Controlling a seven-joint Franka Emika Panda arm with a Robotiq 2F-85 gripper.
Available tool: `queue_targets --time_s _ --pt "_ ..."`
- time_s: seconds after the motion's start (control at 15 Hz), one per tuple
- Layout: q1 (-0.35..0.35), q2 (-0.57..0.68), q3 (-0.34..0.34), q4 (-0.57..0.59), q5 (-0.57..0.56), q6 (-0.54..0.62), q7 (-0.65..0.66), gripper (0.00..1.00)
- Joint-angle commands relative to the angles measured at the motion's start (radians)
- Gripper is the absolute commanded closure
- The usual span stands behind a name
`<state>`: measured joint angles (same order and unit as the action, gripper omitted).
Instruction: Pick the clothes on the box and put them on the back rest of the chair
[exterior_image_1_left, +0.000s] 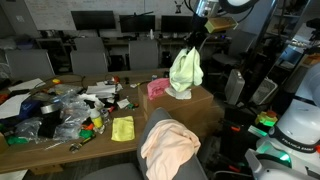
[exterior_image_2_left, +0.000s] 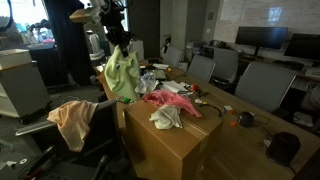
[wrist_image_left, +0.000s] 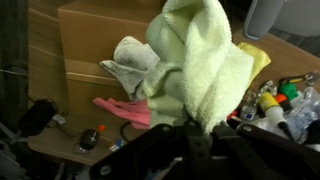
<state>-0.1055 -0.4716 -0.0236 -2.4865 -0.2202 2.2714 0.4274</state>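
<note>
Pale-green cloth (exterior_image_1_left: 185, 72) hung bunched from my gripper (exterior_image_1_left: 192, 46), which was clamped on its top fold, so its long drape fell straight down toward the box (exterior_image_1_left: 195, 108) directly beneath me. A pink garment (wrist_image_left: 125, 108) and a grey garment (wrist_image_left: 130, 60) lay on the box top. The chair (exterior_image_2_left: 105, 125), with a peach cloth (exterior_image_2_left: 72, 122) over its back rest, stood lower and beyond the box's edge. I judged the carry would run sideways, then down.

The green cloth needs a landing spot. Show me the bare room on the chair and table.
The chair back has a bare strip between the peach cloth and the box. The table shows bare wood beyond the box. It is crowded at the junk pile and on the box top. The jaws hold the green cloth.
</note>
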Motion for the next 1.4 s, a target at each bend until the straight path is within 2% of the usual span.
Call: queue_targets --time_s 0.0,0.4,0.93,1.33 --pt "0.054 -0.070 0.052 -0.044 0.056 -0.057 -0.120 0.99" --pt "0.155 -0.075 0.151 -0.050 0.055 -0.129 -0.200 0.99" --pt "0.285 -0.010 0.234 -0.038 0.112 -0.094 -0.241 0.99" --pt "0.344 0.067 0.268 -0.009 0.172 -0.087 -0.257 0.99"
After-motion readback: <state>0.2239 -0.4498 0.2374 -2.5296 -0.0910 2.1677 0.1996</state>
